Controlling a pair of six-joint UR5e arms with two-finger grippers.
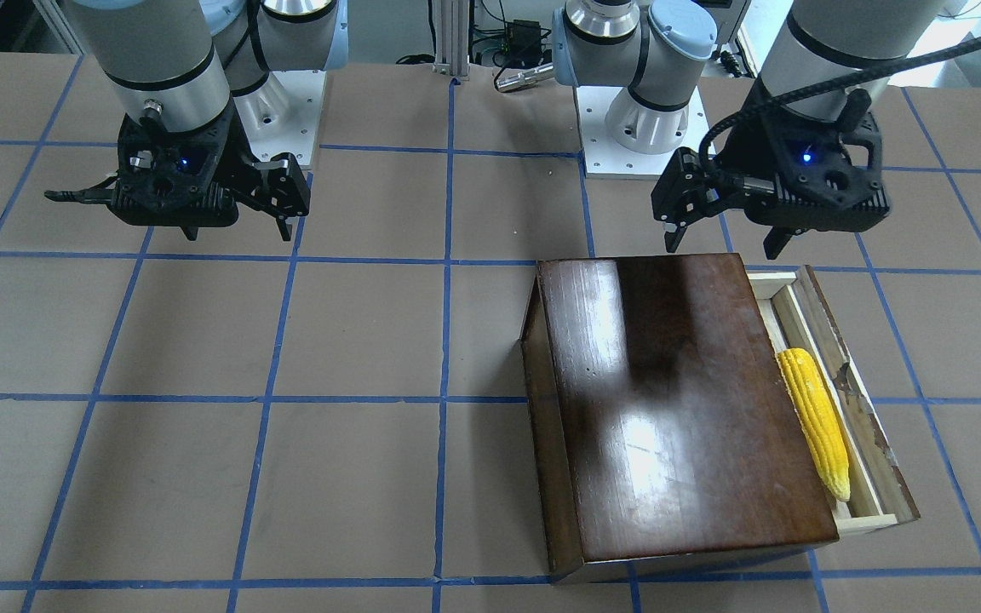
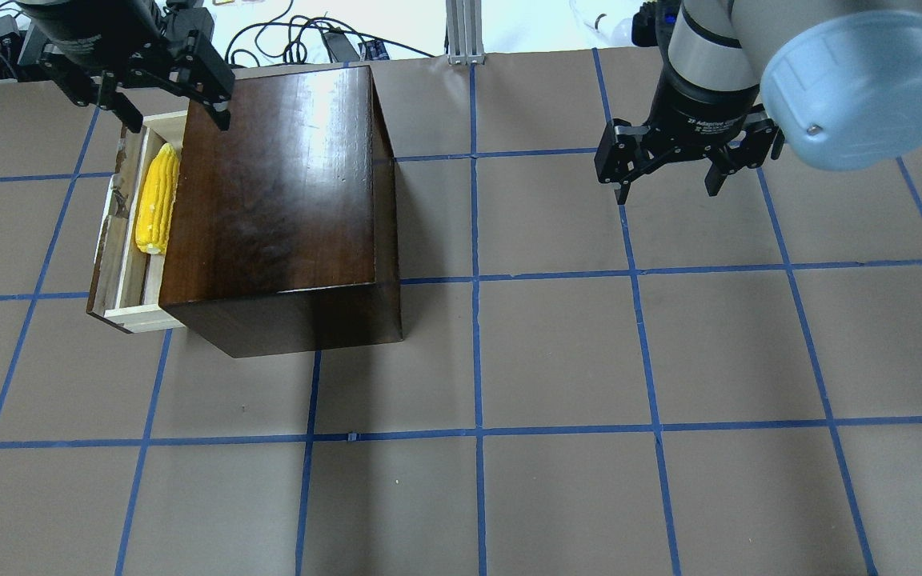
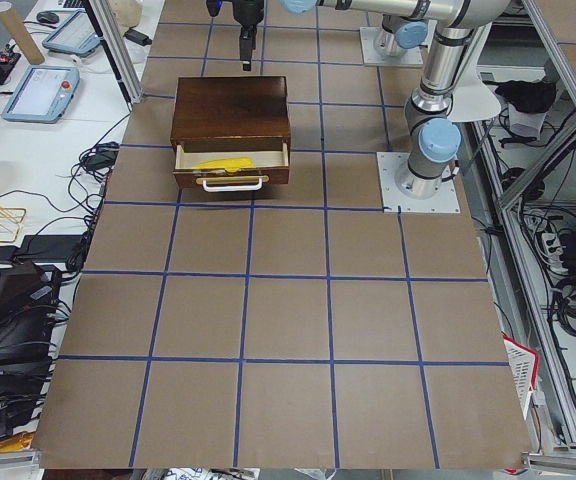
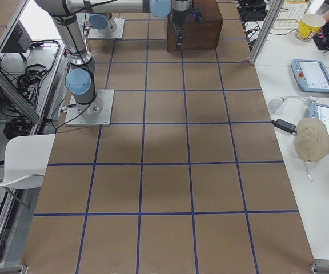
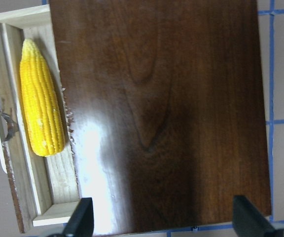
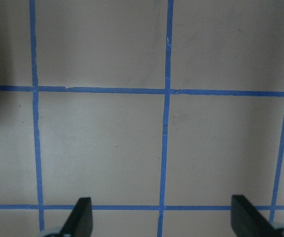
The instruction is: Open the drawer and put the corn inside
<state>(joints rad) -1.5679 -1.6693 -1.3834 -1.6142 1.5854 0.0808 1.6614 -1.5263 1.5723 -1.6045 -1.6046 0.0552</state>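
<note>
The drawer (image 2: 113, 264) is pulled partly out of the glossy dark-brown box (image 2: 277, 200). The yellow corn (image 2: 155, 200) lies lengthwise inside the drawer; it also shows in the front view (image 1: 814, 421) and the left wrist view (image 5: 41, 103). My left gripper (image 2: 175, 118) is open and empty, held above the box's far end, apart from the corn. Its fingertips (image 5: 85, 217) frame the box top. My right gripper (image 2: 667, 188) is open and empty over bare table, far from the box.
The drawer's worn front panel (image 1: 869, 426) carries a pale handle (image 3: 233, 184). The brown table (image 2: 557, 360) is marked with a blue tape grid. Arm bases (image 1: 644, 128) stand at the robot's side. Tablets and cables lie beyond the table edge (image 3: 38, 90).
</note>
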